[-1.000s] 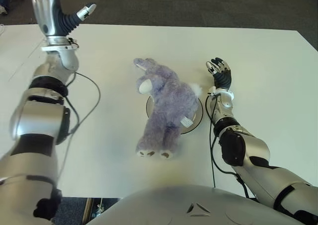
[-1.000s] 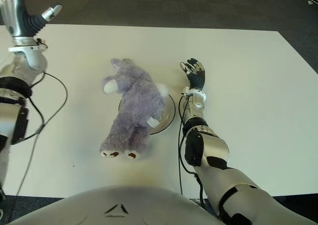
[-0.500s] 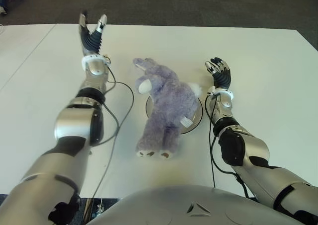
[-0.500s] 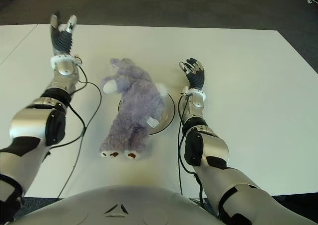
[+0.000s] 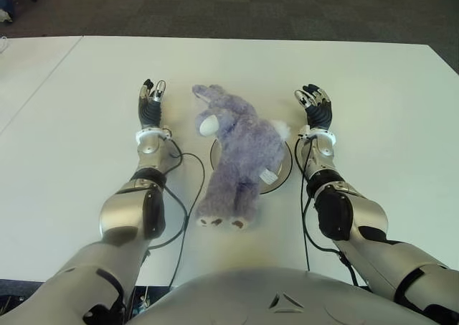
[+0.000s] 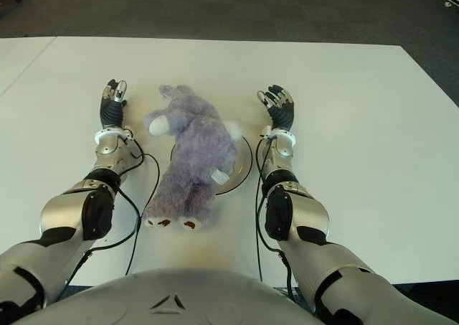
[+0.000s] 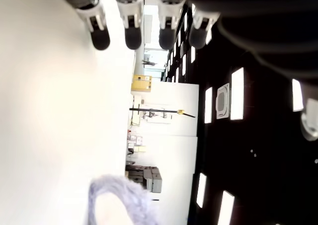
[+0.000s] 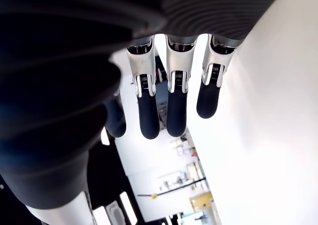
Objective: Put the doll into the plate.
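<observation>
Doll — lies across plate, between left hand and right hand; both hands' fingers extended, holding nothing, apart from doll.

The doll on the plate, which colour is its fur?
The doll has pale purple, lavender fur with a white muzzle; the left eye view shows it best.

Even, bright overhead light across the white bench, no hard glare in the eye views. Soft, short shadows sit under the doll and beside both forearms. The floor beyond stays dim. Eye views are sharp, with slight bending at the edges. The left wrist view is blown out on the bench side, ceiling lights glowing against black. In the right wrist view, fingers are crisp, the near wrist blurred and dark.
</observation>
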You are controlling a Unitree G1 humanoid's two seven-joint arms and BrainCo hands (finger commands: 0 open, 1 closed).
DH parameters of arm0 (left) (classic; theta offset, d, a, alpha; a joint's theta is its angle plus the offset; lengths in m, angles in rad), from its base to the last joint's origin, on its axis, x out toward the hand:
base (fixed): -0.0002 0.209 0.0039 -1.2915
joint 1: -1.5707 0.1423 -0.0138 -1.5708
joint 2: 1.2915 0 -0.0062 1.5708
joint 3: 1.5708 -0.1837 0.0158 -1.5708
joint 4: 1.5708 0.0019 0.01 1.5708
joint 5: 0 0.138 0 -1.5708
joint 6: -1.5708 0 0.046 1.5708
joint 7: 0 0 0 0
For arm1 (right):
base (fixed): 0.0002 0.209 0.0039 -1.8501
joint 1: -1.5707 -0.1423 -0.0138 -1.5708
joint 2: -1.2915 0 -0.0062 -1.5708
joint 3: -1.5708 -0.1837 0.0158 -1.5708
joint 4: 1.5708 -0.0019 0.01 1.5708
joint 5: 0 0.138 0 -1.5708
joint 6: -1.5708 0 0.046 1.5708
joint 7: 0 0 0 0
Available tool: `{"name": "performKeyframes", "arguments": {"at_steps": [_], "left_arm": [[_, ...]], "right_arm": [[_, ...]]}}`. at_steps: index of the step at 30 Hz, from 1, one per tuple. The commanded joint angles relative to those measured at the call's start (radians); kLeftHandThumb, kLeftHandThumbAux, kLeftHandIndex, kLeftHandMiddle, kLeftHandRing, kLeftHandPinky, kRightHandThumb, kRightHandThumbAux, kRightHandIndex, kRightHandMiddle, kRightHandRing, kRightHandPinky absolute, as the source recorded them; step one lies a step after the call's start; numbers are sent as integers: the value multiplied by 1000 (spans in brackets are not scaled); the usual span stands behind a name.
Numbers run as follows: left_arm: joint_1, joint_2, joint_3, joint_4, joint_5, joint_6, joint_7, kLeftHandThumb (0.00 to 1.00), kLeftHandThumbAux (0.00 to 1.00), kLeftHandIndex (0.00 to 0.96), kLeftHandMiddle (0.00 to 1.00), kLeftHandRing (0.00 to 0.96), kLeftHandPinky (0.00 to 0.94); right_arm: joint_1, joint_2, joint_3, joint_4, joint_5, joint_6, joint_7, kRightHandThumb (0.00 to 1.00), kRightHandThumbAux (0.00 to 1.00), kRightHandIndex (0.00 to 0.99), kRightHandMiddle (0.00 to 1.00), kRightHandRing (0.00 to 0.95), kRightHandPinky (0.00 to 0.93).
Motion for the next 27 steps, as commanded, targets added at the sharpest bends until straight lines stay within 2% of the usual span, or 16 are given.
{"name": "performKeyframes", "arguments": {"at_steps": [1, 4, 10, 18, 27], "left_arm": [[112, -66, -8, 29, 9, -53, -12, 0, 429, 0, 0, 0, 0], [129, -86, -16, 25, 18, -102, 0, 0, 431, 0, 0, 0, 0], [134, -96, -2, 29, 6, -129, -4, 0, 415, 0, 0, 0, 8], [151, -94, 10, 41, 5, -120, -2, 0, 401, 0, 0, 0, 10], [182, -115, 15, 48, -1, -111, -19, 0, 391, 0, 0, 0, 10]], "right_arm": [[148, 46, -25, 106, 34, 118, -11, 101, 861, 279, 275, 250, 232], [150, 41, -21, 106, 28, 117, -12, 98, 856, 274, 274, 251, 244], [149, 34, -15, 107, 21, 122, -16, 65, 852, 261, 267, 247, 235], [150, 30, -8, 107, 16, 122, -22, 33, 852, 255, 264, 245, 234], [148, 28, -14, 107, 24, 122, -14, 66, 848, 279, 283, 266, 250]]}}
